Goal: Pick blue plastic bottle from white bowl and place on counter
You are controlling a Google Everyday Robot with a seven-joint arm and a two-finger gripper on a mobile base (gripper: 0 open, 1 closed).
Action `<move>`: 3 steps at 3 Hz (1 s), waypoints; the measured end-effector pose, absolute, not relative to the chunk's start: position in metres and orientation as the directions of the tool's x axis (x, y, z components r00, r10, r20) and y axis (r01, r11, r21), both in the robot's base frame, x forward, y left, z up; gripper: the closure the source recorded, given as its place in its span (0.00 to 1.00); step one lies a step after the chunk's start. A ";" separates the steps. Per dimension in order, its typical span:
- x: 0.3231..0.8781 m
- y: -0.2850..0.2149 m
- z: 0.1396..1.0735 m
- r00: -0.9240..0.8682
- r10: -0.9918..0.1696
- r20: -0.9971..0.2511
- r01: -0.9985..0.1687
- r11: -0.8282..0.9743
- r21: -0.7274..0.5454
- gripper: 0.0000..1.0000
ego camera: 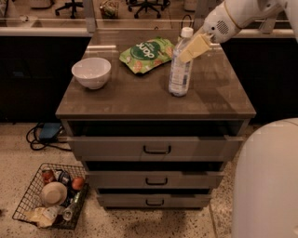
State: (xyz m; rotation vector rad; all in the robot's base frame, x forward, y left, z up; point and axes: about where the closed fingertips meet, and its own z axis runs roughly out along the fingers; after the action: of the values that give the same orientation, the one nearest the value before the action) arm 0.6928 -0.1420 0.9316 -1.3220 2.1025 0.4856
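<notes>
I am looking through the one camera view and counting: one blue plastic bottle, one white bowl, one green snack bag, one counter, three drawers beneath it, and one wire basket of clutter on the floor at the near left.

The bottle is standing upright on the counter, right of centre, and is not sitting in the bowl. It is keeping well in from the right edge and from the near edge, with bare top lying open in front of it and to its right. The bowl is resting near the left edge, well apart from the bottle. The bag is lying between them toward the far side, its right end close to the bottle. A pale rounded robot body is filling the near right corner.

The bottle is showing clear plastic, a white screw cap and a pale label round its middle.

The gripper is reaching in from the far right on the white arm and is lying across the bottle's shoulder, just under the cap. Whether it is pinching the bottle or slack, I cannot tell.
</notes>
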 end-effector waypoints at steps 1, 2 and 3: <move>0.693 -0.142 0.933 -0.323 -0.680 -0.658 -0.900 0.436 -0.009 1.00; 0.693 -0.142 0.934 -0.323 -0.680 -0.658 -0.900 0.436 -0.009 1.00; 0.694 -0.140 0.932 -0.323 -0.680 -0.658 -0.901 0.435 -0.008 0.87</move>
State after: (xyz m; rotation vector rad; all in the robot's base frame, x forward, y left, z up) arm 0.6936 -0.1404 0.9323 -1.3247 2.1035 0.4880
